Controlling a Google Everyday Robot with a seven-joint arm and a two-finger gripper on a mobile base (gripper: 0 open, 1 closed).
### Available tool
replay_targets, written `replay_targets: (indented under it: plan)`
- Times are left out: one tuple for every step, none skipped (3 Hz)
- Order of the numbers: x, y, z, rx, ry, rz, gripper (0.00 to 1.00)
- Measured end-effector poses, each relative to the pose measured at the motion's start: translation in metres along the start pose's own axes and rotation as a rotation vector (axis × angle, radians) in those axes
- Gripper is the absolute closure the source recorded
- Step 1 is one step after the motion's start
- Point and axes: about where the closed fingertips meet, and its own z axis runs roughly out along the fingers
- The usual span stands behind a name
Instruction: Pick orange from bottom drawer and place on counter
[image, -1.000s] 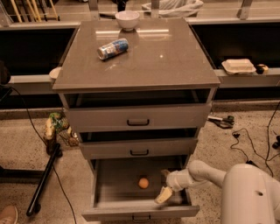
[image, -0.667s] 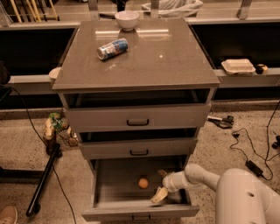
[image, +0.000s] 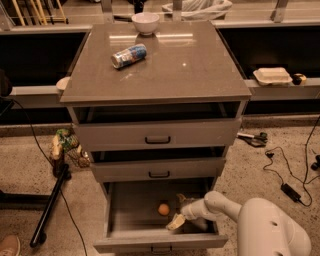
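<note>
- A small round orange fruit (image: 163, 209) lies on the plain grey floor of the deep grey bottom drawer (image: 129, 216). The drawer is pulled well out, and the fruit sits about mid-width, between the back wall and the front panel.
- The robot's claw (image: 178, 211) is down inside that same drawer, just right of the orange fruit. It sits at the end of a white arm (image: 225, 204) that reaches in from the right.
- The claw's two fingers stand apart: a pale finger (image: 175, 222) points toward the drawer front and the other toward the back. Nothing is gripped between them. The orange fruit lies beside the gap, and it touches neither finger.
- The glossy grey-brown bench top (image: 190, 75) carries a blue-and-white can (image: 129, 55), lying on its side toward the left. A white bowl (image: 145, 22) stands upright at the back edge.
- The two shallower grey drawers, upper (image: 115, 135) and middle (image: 125, 171), each show a dark gap above the front.
</note>
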Motion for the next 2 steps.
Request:
replay_targets:
  plan:
    - [0.008,-0.008,0.03,0.015,-0.005,-0.006,0.0]
    - [0.007,-0.009,0.042,0.009,-0.018,-0.011,0.0]
